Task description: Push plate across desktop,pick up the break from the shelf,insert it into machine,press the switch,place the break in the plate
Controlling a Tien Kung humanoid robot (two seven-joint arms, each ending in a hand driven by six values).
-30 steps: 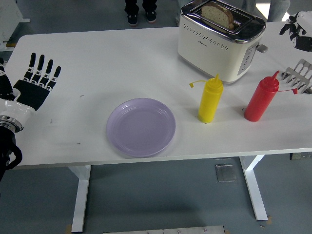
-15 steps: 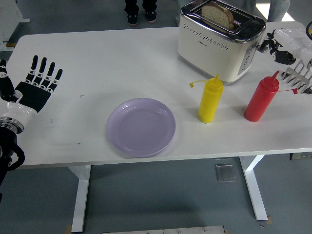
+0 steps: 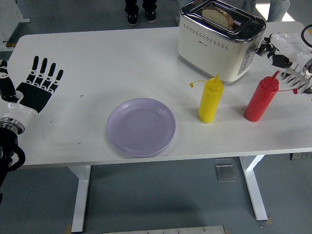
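The toaster (image 3: 220,41) sits on the worktop (image 3: 97,58) and looks heavy and stiff. The bread (image 3: 218,16), upright in its slot, is light and crumbly, so we judge a gentle pinch on its top crust best. Right of the toaster, by its lever, our right hand (image 3: 285,47) grips nothing, fingers curled; far left, our left hand (image 3: 36,87) lies spread flat.

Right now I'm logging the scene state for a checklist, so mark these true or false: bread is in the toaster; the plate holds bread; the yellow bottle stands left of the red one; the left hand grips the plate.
1. A bread slice sits in the cream toaster: true.
2. The round lilac plate holds bread: false, it holds nothing.
3. The yellow squeeze bottle stands left of the red squeeze bottle: true.
4. The left hand grips the plate: false, it lies apart from it, fingers spread.
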